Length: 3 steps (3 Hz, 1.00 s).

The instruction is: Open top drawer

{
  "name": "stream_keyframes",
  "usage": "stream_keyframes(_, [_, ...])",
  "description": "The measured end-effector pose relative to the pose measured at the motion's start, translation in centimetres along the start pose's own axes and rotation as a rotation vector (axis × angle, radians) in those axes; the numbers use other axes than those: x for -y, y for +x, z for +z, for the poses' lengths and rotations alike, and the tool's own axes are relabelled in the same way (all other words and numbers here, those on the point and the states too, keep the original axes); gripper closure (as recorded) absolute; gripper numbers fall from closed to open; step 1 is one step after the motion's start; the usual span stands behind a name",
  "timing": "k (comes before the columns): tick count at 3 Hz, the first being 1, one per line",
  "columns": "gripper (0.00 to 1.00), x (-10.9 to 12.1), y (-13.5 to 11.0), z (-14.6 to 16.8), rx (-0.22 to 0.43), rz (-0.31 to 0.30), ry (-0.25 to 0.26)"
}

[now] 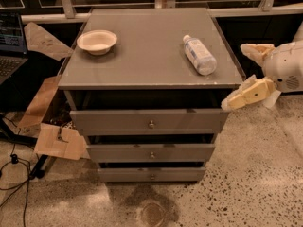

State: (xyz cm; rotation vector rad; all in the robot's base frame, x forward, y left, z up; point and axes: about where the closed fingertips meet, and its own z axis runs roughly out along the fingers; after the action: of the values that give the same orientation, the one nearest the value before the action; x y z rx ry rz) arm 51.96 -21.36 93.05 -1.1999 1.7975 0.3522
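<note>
On speckled floor, grey table (147,56), top drawer (109,122) just under its surface, not yet pulled out; approach step, end effector (236,77) released, empty, beside right corner, next needing alignment with centre knob (151,124).

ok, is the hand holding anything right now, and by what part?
Nothing held. The hand is open by the right front corner of the cabinet, well off the knob of the top drawer.

Single high frontal view, tilted down onto the nearby cabinet (151,60), fingers (248,94) at its right side.
</note>
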Motion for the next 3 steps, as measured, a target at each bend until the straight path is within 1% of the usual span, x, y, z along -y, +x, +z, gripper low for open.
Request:
stream_keyframes(1, [0.00, 1.3, 0.5, 1.0, 0.063, -0.021, -0.016])
stream_keyframes(2, [0.00, 1.1, 0.5, 1.0, 0.057, -0.022, -0.016])
stream_keyframes(3, [0.00, 0.1, 1.2, 2.9, 0.102, -0.025, -0.072])
